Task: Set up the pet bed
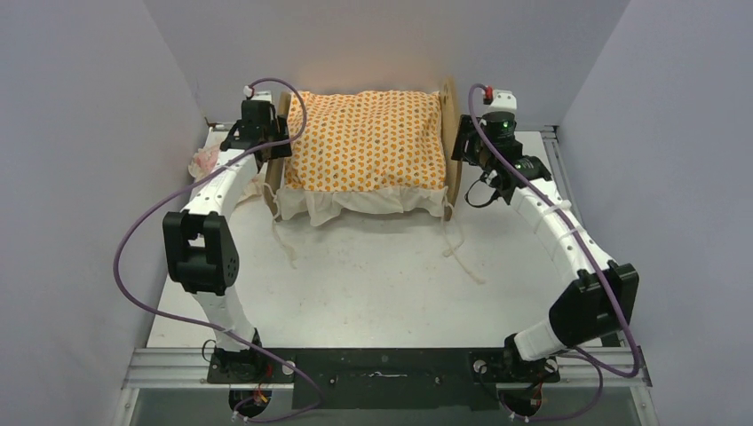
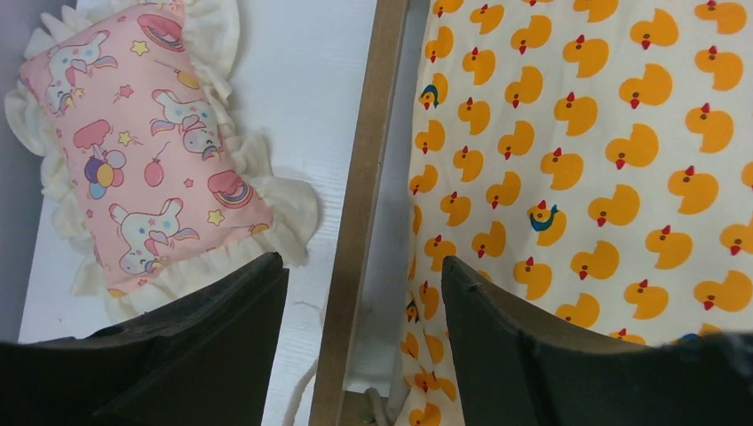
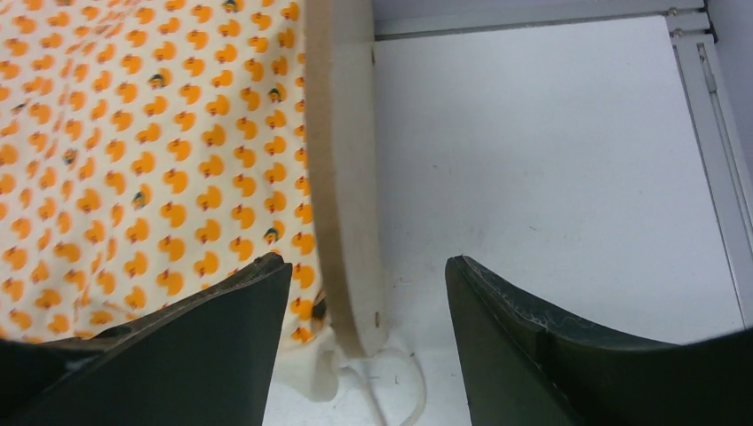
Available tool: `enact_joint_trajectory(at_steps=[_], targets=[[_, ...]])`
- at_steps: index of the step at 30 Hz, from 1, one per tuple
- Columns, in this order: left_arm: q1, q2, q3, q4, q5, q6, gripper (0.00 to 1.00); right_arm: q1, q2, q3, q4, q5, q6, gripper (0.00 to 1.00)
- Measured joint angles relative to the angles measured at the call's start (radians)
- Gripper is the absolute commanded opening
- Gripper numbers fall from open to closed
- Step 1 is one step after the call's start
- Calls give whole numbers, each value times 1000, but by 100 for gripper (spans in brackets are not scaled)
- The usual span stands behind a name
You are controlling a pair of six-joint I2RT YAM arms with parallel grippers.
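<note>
Now | left jaws: apart, pet bed (image 2: 360,222) end board between | right jaws: apart, other end board between

Robot lab test cell, not a home: plain grey walls (image 1: 80,133) box in a white worktop (image 1: 382,284), alu rail frame (image 1: 169,361) at near edge, 2 arms (image 1: 206,200) bolted on w/ purple cables (image 1: 116,262) looping free.

The left arm (image 1: 202,253) and right arm (image 1: 577,257) stretch from bases at 6 o'clock, elbows bowed outward. The left gripper (image 1: 269,146) hangs at 10 o'clock, the right gripper (image 1: 468,149) at 2 o'clock. Both point forward at a slant, jaws spread wide.
</note>
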Motion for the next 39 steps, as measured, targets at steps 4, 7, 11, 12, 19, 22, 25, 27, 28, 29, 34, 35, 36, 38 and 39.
enact_joint_trajectory(at_steps=[4, 7, 11, 12, 19, 22, 25, 27, 28, 29, 34, 35, 36, 38, 39], targets=[[3, 35, 11, -26, 27, 7, 37, -45, 127, 37, 15, -36, 13, 63], [3, 23, -28, -21, 32, 30, 21, -40, 209, 40, 22, -63, 14, 55], [16, -34, -103, -11, 53, 37, 1, -37, 261, 40, 26, -87, 6, 22], [16, -51, -120, -12, 66, 40, 0, -37, 264, 40, 24, -88, 4, 15], [-12, -214, -277, -58, 101, 1, 0, -46, 185, -26, -15, -72, -87, 5], [-55, -333, -376, -112, 93, -40, 0, -54, 69, -114, -77, -81, -102, 5], [-126, -476, -487, -151, 62, -95, 2, -71, -65, -209, -133, -87, -116, 8], [-169, -584, -571, -169, 55, -143, 5, -81, -160, -276, -169, -86, -119, 12], [-186, -648, -621, -178, 57, -177, 8, -84, -205, -307, -189, -86, -119, 13], [-195, -695, -652, -185, 62, -199, 15, -84, -247, -335, -208, -87, -118, 16], [-209, -926, -748, -286, 106, -319, 47, -71, -410, -429, -270, -79, -100, 44], [-208, -941, -744, -295, 117, -335, 50, -72, -429, -435, -269, -63, -93, 51], [-206, -943, -725, -311, 134, -348, 52, -73, -449, -435, -261, -42, -89, 54], [-197, -912, -671, -326, 154, -364, 55, -74, -483, -432, -239, -13, -83, 57], [-192, -886, -635, -328, 159, -366, 56, -77, -496, -428, -236, -5, -82, 58]])
